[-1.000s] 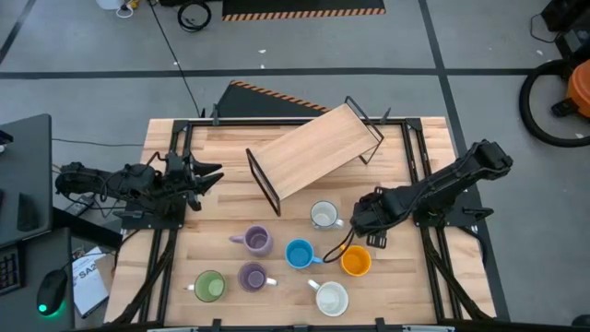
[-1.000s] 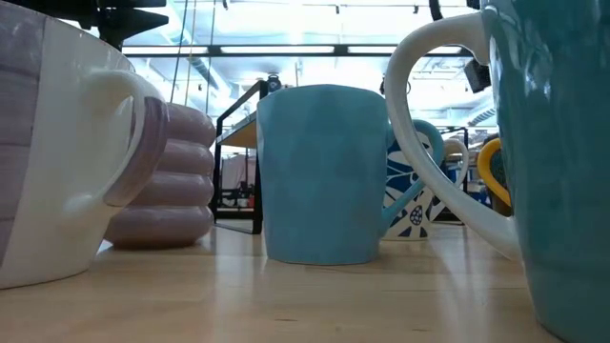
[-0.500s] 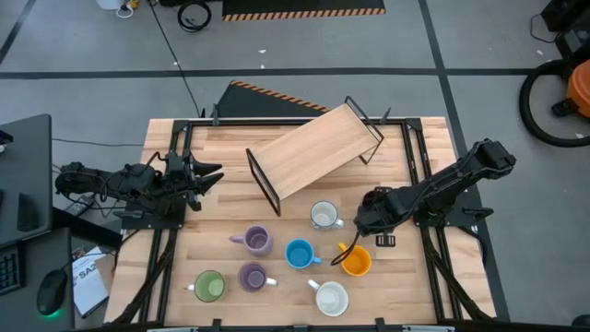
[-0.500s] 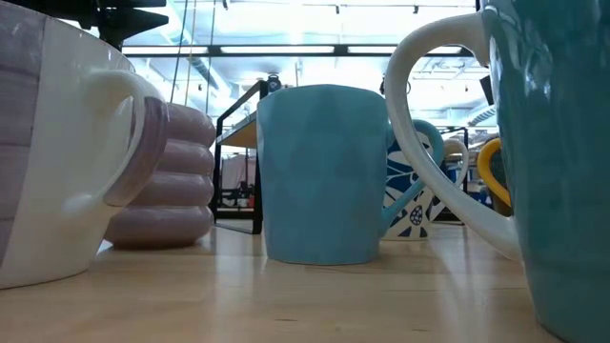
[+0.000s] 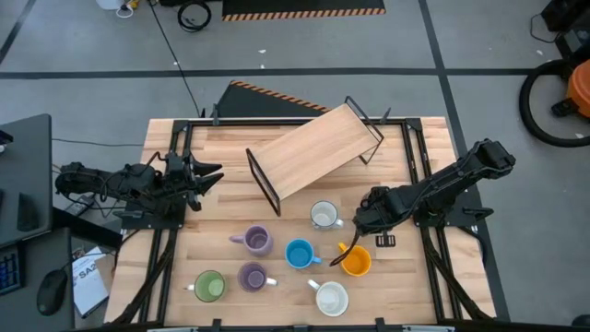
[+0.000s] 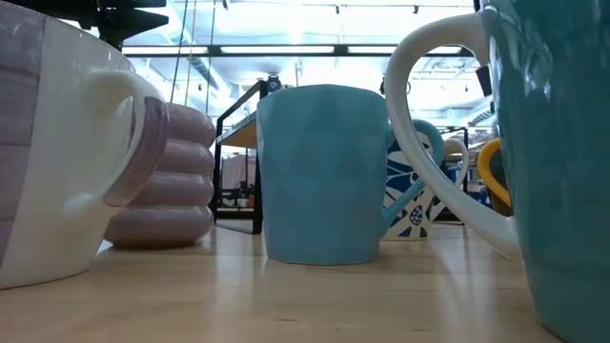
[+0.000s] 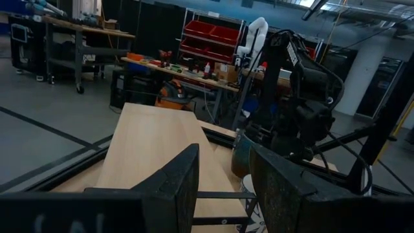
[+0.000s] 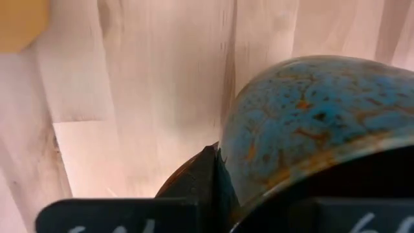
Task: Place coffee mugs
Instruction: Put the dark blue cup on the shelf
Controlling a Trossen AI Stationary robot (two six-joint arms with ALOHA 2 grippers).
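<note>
Dark right gripper low beside orange mug, clenched on blue-rust speckled mug. Left gripper parked, fingers parted, far from orange mug. Bare wood toward table edge.

A workshop or robot lab is shown. A grey concrete floor with striped warning tape is seen. Red parts bins, workbenches and an orange shop vacuum are found around the wooden table.
</note>
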